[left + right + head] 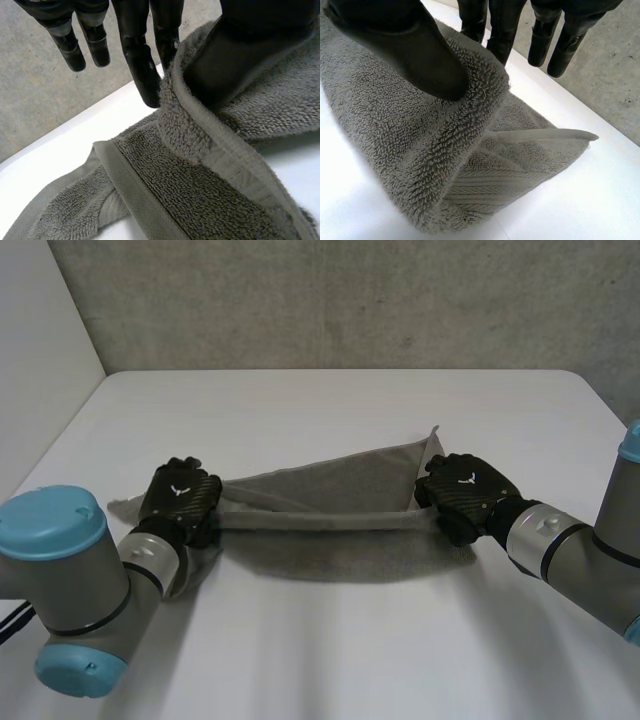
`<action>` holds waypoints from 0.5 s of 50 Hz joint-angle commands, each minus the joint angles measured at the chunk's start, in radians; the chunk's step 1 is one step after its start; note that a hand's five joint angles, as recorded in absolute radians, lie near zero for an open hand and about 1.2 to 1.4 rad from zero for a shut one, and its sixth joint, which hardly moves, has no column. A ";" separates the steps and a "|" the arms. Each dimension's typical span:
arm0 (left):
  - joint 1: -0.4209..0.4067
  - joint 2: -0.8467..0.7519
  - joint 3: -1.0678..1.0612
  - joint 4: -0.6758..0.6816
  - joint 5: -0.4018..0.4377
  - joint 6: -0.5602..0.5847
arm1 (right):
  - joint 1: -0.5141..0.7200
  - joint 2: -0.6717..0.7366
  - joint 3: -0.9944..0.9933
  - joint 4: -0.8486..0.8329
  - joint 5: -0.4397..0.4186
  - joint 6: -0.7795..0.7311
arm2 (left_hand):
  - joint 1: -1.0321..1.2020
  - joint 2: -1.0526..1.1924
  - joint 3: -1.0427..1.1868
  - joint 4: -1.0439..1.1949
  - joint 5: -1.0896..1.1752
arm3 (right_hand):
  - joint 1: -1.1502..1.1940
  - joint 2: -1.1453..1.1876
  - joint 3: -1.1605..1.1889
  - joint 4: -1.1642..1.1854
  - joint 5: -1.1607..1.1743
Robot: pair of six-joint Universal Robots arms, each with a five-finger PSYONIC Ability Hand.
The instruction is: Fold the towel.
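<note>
In the head view, a grey towel (pixel 330 505) is seen on the white surface (pixel 330 410), with a grey concrete wall (pixel 330 300) behind it. One long edge of the towel is raised and drawn taut between the two hands, and the rest of the cloth sags from that edge down to the surface. The left robot hand (pixel 180 502) is placed at the towel's left end. The right robot hand (pixel 462 492) is placed at the towel's right end, just below a corner that stands up. Beyond the left robot hand, a flap of the towel lies flat on the surface.

In the left wrist view, the left robot hand (pixel 142 65) is closed on the towel (pixel 200 190). The hemmed edge is pinched between the thumb and the nearest fingers, while the other fingers are held straight, clear of the cloth. Under the towel, a strip of the surface (pixel 45 165) is visible.

In the right wrist view, the right robot hand (pixel 415 50) is likewise clamped on the towel (pixel 420 145). A thick fold is pressed between the thumb and the fingers behind it. Below this grip the towel hangs bunched, with its lower part on the surface (pixel 580 200).
</note>
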 commanded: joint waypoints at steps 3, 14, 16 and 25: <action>0.017 0.003 -0.008 -0.002 0.035 0.004 | -0.001 0.005 -0.004 0.001 -0.009 -0.014 | 0.107 0.066 -0.052 -0.059 0.081 | 0.064 0.065 -0.044 -0.076 0.055; 0.092 0.060 -0.050 0.001 0.049 0.005 | -0.027 0.059 -0.053 0.091 -0.072 -0.093 | 0.107 0.066 -0.052 -0.059 0.081 | -0.181 -0.181 -0.044 -0.076 -0.191; 0.106 0.065 -0.054 0.003 0.049 0.005 | -0.036 0.065 -0.065 0.139 -0.097 -0.143 | 0.107 0.066 -0.052 -0.059 0.081 | -0.184 -0.184 -0.044 -0.076 -0.194; 0.158 0.126 -0.070 0.003 0.051 0.005 | -0.128 0.071 -0.109 0.375 -0.141 -0.469 | 0.107 0.066 -0.052 -0.059 0.081 | -0.161 -0.160 -0.044 -0.076 -0.170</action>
